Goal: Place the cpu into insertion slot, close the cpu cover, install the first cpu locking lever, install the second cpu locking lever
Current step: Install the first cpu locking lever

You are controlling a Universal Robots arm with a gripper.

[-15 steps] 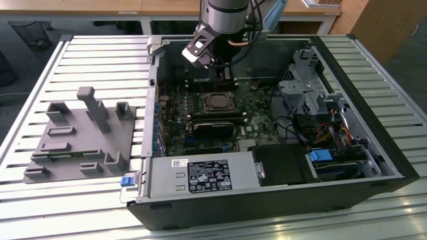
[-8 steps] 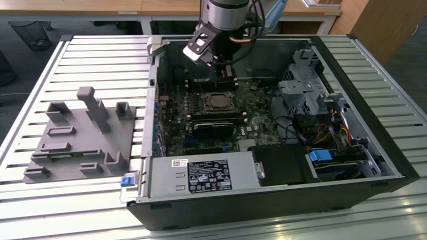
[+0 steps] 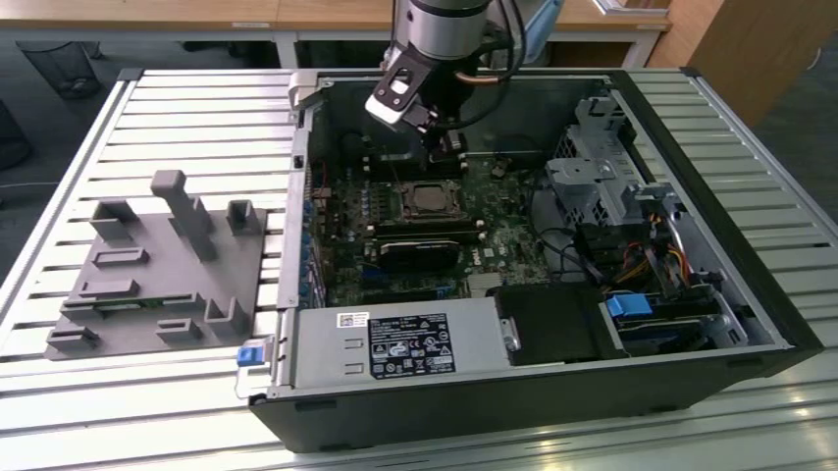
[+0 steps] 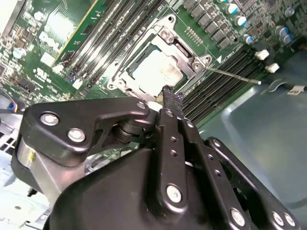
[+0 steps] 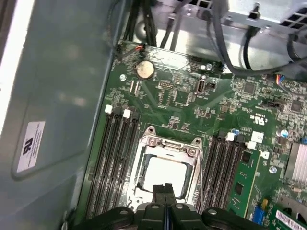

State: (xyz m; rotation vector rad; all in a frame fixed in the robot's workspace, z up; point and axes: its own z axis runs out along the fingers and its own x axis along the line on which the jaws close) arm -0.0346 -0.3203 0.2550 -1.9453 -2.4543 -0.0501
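The cpu (image 5: 165, 175) (image 4: 156, 72), a pale silvery square, lies in the insertion slot (image 5: 142, 175) on the green board (image 5: 182, 115). The cpu cover (image 5: 194, 165) (image 4: 184, 55), a silvery frame, lies down around it. In the second wrist view a thin metal locking lever (image 4: 235, 76) sticks out free from the socket's corner. My gripper (image 5: 164, 191) (image 3: 449, 155) hangs just above the socket's edge, shut, with both black fingers (image 4: 170, 98) pressed together and nothing between them. In the exterior view the socket with the cpu (image 3: 427, 200) sits mid-board, just below the gripper.
Long black memory slots (image 5: 115, 158) (image 5: 223, 172) flank the socket. A black heatsink-like block (image 3: 419, 250) lies beside it. The case walls (image 3: 707, 196), drive cage (image 3: 602, 167) and power supply (image 3: 392, 348) hem the board in. A grey fixture (image 3: 157, 265) stands at the exterior view's left.
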